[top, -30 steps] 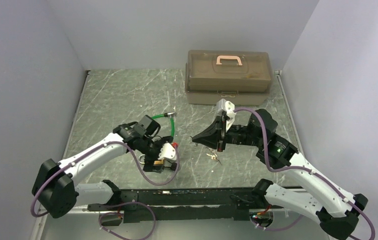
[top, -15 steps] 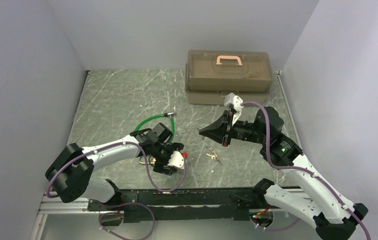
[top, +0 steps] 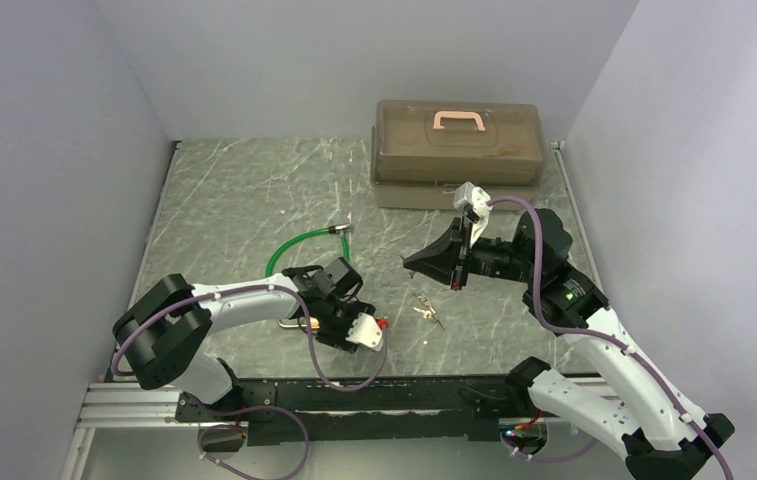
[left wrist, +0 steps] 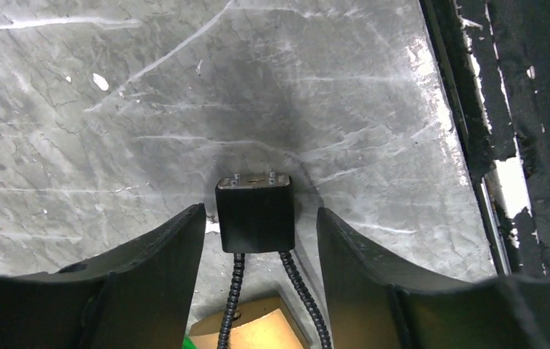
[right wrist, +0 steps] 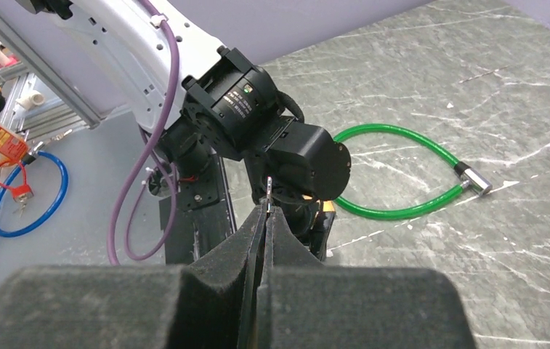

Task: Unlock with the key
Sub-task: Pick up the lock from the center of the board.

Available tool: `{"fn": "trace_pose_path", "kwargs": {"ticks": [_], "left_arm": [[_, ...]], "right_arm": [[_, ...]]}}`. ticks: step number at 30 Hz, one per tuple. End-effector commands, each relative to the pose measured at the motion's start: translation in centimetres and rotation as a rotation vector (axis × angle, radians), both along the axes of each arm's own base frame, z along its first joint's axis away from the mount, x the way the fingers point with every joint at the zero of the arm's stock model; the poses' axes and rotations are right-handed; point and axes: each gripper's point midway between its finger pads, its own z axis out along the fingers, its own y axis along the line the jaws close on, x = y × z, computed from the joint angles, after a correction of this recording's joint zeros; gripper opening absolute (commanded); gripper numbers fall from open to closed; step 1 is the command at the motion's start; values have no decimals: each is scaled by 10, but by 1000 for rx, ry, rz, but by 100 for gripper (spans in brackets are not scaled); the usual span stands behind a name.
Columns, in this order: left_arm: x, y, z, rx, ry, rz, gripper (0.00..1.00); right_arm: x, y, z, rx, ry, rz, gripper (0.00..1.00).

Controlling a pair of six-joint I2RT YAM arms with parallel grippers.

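Observation:
My right gripper [top: 407, 262] hovers above the table, pointing left, and in the right wrist view it [right wrist: 267, 208] is shut on the key [right wrist: 268, 187], whose thin silver tip pokes out past the fingertips. A small bunch of silver keys [top: 424, 313] lies on the table below it. My left gripper [top: 332, 318] points down near the front edge beside the brass padlock [top: 311, 322]. In the left wrist view its jaws [left wrist: 261, 211] stand open around a small black block [left wrist: 255, 216] with two ribbed black cables, with gaps on both sides. A brass-coloured body [left wrist: 257, 329] shows at the bottom edge.
A green cable lock [top: 299, 245] curves on the table behind the left arm. A brown toolbox with a pink handle [top: 457, 150] stands at the back. The black rail [top: 354, 395] runs along the near edge, close to the left gripper. Grey walls enclose three sides.
The left arm has folded in, carrying its gripper right toward the near edge, and its jaws have narrowed. The right gripper has drawn slightly back and right, still shut.

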Motion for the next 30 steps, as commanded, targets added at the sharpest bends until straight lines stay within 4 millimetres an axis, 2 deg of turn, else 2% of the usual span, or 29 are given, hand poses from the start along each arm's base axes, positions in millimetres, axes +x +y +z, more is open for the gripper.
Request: {"fn": "trace_pose_path", "kwargs": {"ticks": [1, 4, 6, 8, 9, 10, 14, 18, 24, 27, 30], "left_arm": [[12, -7, -3, 7, -68, 10, 56], [10, -9, 0, 4, -67, 20, 41], [10, -13, 11, -7, -63, 34, 30], [12, -18, 32, -28, -63, 55, 16], [15, -21, 47, -47, -73, 61, 6], [16, -23, 63, -71, -84, 67, 0], [12, -23, 136, -184, -136, 86, 0], [2, -13, 208, -297, -195, 90, 0], [-7, 12, 301, -542, -494, -1, 0], [-15, 19, 337, -653, -630, -57, 0], [-29, 24, 360, -730, -711, -143, 0]], "right_arm": [[-7, -3, 27, 43, -52, 28, 0], [-6, -5, 26, 41, -51, 28, 0], [-6, -5, 27, 40, -51, 35, 0], [-6, -5, 28, 36, -45, 45, 0], [-5, -5, 28, 35, -46, 49, 0], [-5, -4, 29, 35, -45, 55, 0], [-4, -4, 35, 42, -46, 70, 0], [-5, -2, 42, 53, -41, 100, 0], [-17, 3, 58, 69, -31, 199, 0], [-22, 6, 63, 68, -5, 259, 0], [-26, 9, 64, 61, 24, 313, 0]]}}
